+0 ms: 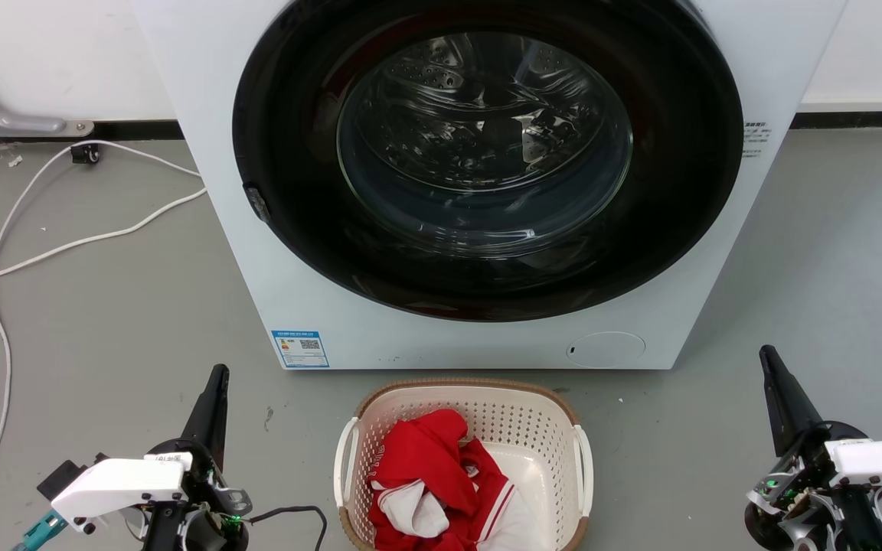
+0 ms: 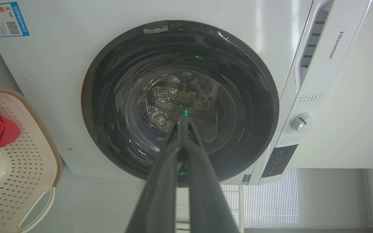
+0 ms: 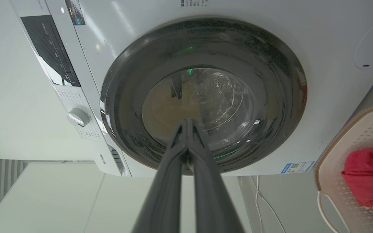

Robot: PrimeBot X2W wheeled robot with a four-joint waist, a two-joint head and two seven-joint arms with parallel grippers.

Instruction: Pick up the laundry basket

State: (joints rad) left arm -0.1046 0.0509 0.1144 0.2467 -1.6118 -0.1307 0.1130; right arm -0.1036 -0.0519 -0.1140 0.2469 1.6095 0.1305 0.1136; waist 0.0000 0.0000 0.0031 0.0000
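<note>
**Fingers closed, basket between the arms**

My left gripper (image 1: 219, 376) and right gripper (image 1: 767, 353) have their fingers pressed together, empty. The laundry basket (image 1: 479, 413) sits on the floor between them, one handle toward each arm, nearer my left. The washing machine (image 1: 257, 252) stands just behind it.

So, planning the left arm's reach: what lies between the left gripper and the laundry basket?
Head view: bare grey floor with one small dark mark, between left gripper and laundry basket; a black cable loops lower down.
</note>
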